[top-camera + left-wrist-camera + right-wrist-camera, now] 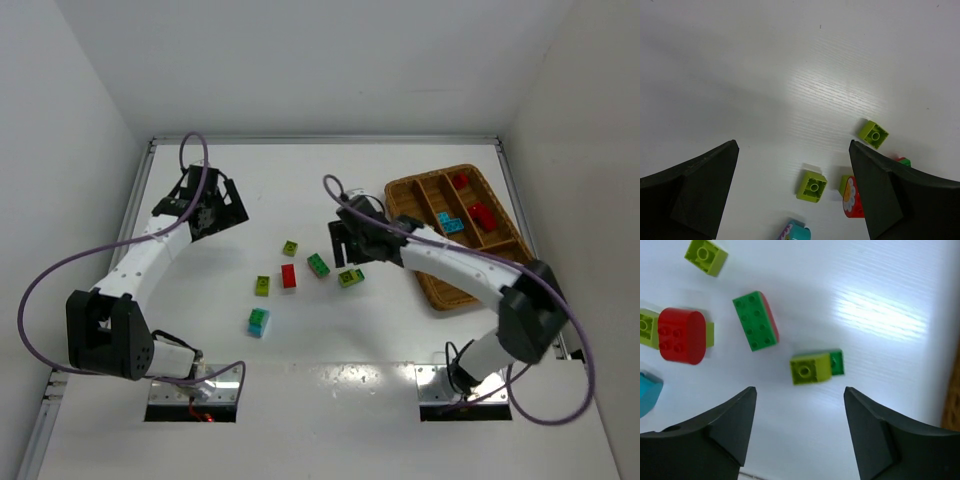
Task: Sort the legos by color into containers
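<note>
Several legos lie loose on the white table's middle: a yellow-green brick, a red one, a dark green one, a yellow-green and green pair, another yellow-green and a cyan one. The wicker tray at the right holds two red bricks and a cyan brick in separate containers. My right gripper hangs open just above the yellow-green and green pair, nothing between its fingers. My left gripper stands wide open and empty, left of the pile.
White walls close in the table on the left, back and right. In the right wrist view, the dark green brick and the red brick lie beyond the pair. The tray's edge shows at the far right.
</note>
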Controlling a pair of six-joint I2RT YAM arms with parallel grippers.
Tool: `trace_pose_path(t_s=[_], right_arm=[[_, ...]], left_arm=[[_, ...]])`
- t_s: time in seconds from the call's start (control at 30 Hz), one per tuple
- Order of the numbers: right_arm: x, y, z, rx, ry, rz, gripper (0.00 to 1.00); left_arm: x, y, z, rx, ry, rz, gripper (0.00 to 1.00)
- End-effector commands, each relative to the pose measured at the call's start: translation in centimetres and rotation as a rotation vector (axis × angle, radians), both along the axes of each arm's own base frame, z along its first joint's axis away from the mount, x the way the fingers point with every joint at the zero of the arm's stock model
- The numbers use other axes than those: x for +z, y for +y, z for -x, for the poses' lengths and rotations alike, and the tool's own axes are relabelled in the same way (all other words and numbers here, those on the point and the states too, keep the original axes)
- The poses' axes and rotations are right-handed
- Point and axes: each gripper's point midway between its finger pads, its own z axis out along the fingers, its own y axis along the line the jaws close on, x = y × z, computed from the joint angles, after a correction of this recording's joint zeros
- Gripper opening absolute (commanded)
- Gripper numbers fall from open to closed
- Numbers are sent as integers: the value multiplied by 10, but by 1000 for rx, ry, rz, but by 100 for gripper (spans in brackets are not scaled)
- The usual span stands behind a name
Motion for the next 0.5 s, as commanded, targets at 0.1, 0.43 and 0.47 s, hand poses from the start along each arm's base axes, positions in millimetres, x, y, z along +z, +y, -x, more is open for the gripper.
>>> trace_pose_path(t_s=[0.1, 0.43, 0.47], right_arm=[[-44, 34, -3, 113, 140, 84, 75], [-65, 20, 8, -435, 271, -106, 74], [-64, 24, 9, -462, 279, -145, 74]], left_arm=[[3, 3, -1, 3, -15, -26, 100], [3, 3, -1, 3, -15, -26, 100], [3, 3, -1, 3, -15, -26, 100]])
